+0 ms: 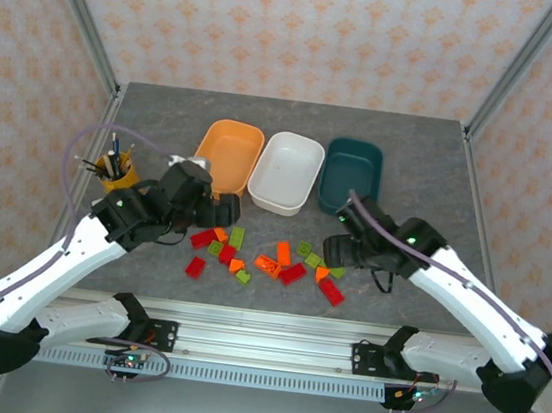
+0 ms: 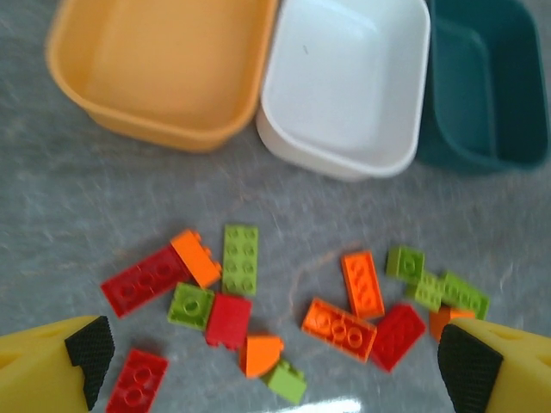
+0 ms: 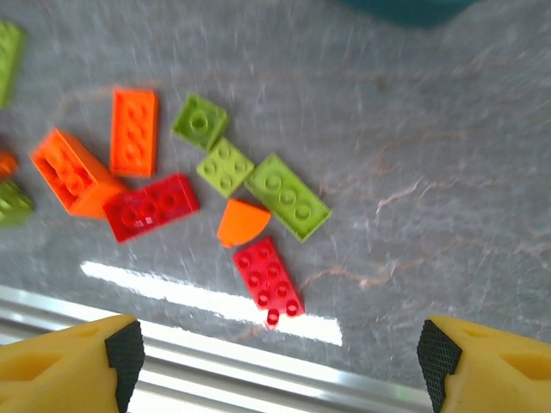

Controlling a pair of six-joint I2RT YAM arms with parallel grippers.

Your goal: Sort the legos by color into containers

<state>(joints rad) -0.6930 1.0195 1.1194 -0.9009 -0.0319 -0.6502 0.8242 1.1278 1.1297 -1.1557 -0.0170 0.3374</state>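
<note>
Worktop: the grey marbled worktop (image 1: 165,122) carries the tubs, the bricks and a cup.
Containers: the orange tub (image 1: 228,150), white tub (image 1: 286,171) and teal tub (image 1: 352,174) stand side by side in a row at the far middle. The orange tub is on the left and the teal tub on the right.
Tub interiors: in the left wrist view the orange and white tubs show bare plastic floors.
Legos: the legos (image 1: 283,254) lie loose on the worktop in a scattered band just in front of the tubs. Red, orange and lime green are mixed, and the band lies between the two arms.
Left end effector: the left end effector (image 2: 280,366) has its fingers spread wide and grips nothing. It hovers over the left part of the scatter, near the front of the orange tub. A red brick (image 2: 138,383) lies just inside its left finger.
Right end effector: the right end effector (image 3: 280,354) has its fingers well apart with nothing between them. It hangs over the right end of the scatter. A red flat brick (image 3: 269,280) lies nearest, with an orange quarter-round piece (image 3: 241,221) just beyond it, beside a long lime brick (image 3: 287,196).
Pencil cup: the yellow pencil cup (image 1: 117,175) stands left of the orange tub, apart from the bricks.
</note>
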